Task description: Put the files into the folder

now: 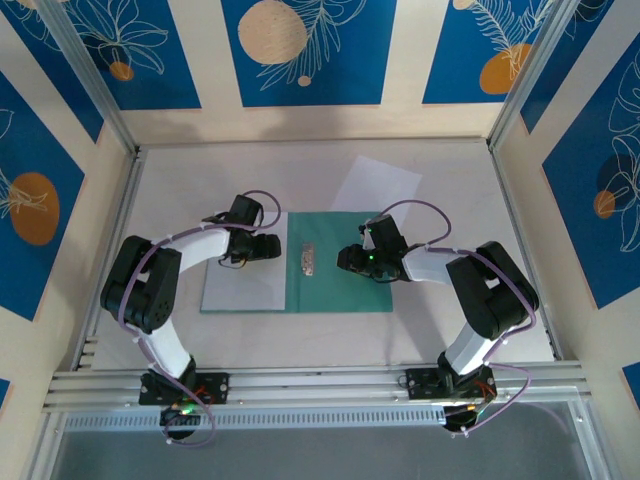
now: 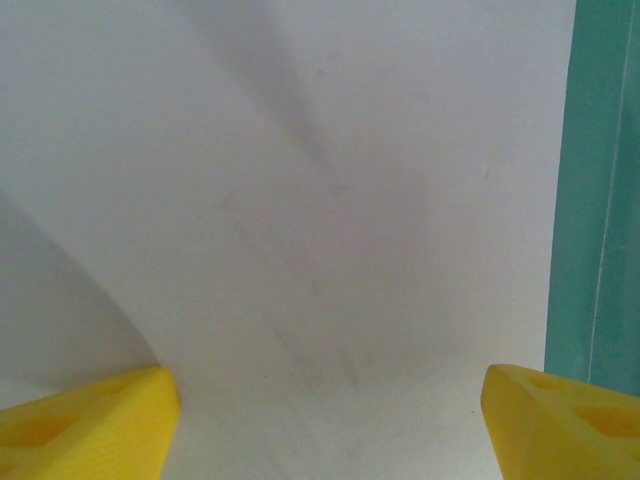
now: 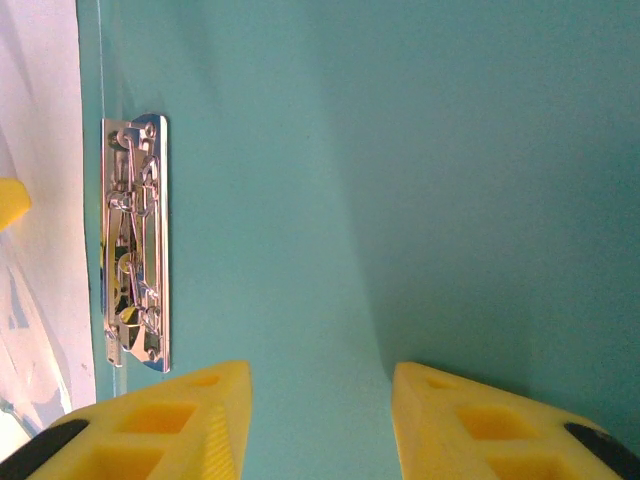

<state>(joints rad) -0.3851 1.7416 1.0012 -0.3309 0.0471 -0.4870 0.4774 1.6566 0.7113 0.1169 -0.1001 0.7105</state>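
Blue flowery walls (image 1: pixel 300 50) are standing around our pale table (image 1: pixel 450 170). We are holding our left claw (image 1: pixel 268 245) wide open, gripping nothing, just above a white sheet (image 1: pixel 240 290) lying in the left half of the open green folder (image 1: pixel 340 290). Our right claw (image 1: pixel 348 260) is hanging open too, over the bare green half, with the shiny clip (image 1: pixel 308 258) to its left. A second white sheet (image 1: pixel 375 185) is lying beyond that claw, past the folder's far edge.

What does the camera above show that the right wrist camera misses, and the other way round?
From above: the left gripper over a white sheet lying on the left half of the open folder, and a second sheet beyond its far edge. Right wrist close-up: the right gripper with its yellow fingertips apart and nothing between them, plus the fine levers of the metal clip. Shared: the teal folder and that clip.
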